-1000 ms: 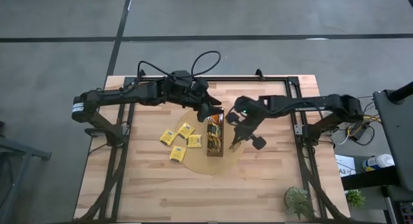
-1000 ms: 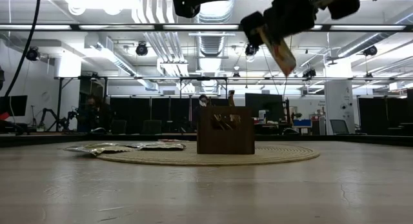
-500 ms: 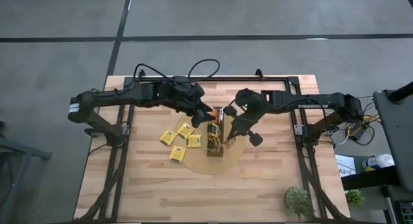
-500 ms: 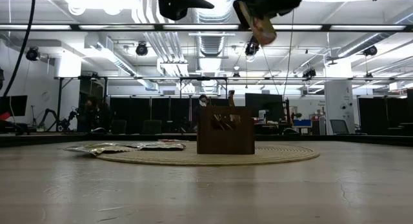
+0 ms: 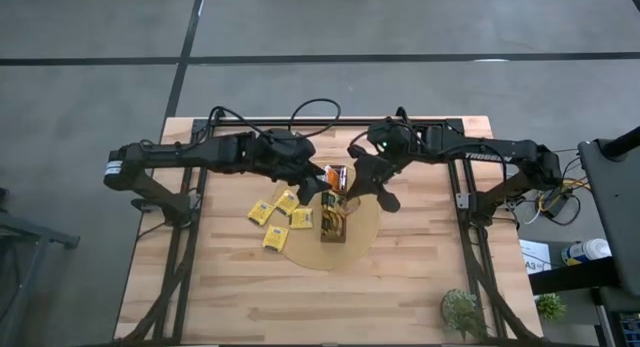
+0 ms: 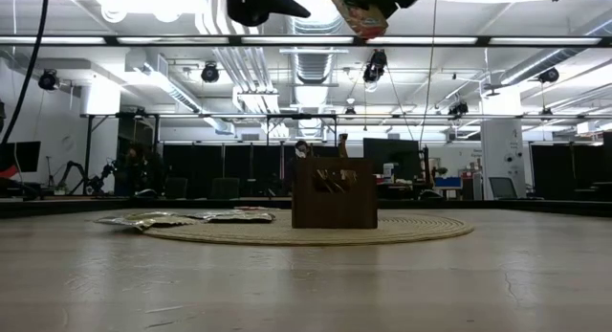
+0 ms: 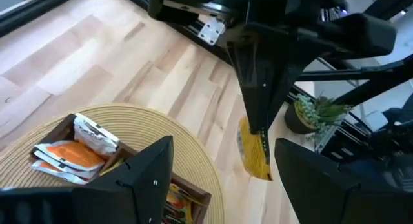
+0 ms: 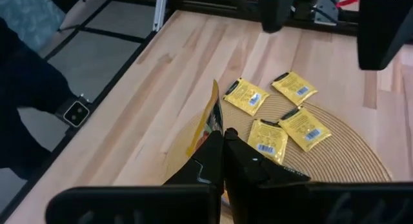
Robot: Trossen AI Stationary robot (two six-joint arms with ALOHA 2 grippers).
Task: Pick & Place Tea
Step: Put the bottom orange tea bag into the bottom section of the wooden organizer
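Right gripper [image 5: 338,176] pinches one sachet [image 5: 335,173] high above the tray [image 5: 334,216]; left gripper [image 5: 318,183] beside it spread, empty. Some bagged, apparently; four yellow sachets [image 5: 280,216] left beside the tray.

Four sachets [image 5: 281,217] lie on and beside the mat [image 5: 362,233], left of the tray [image 5: 333,219].

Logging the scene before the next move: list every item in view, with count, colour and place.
Loose tea sachets: four, yellow, flat at the mat's left edge.
Held tea sachet: one, yellow-orange, pinched high above the tray.
Tray: one, dark brown, on the mat, with orange and white sachets inside.
Round mat: one, tan, mid-table.
Table: one, light wood.
Plant: one, green, the table's near right corner.
Left gripper: open, above the mat, facing the held sachet.
Right gripper: shut on the held tea sachet.
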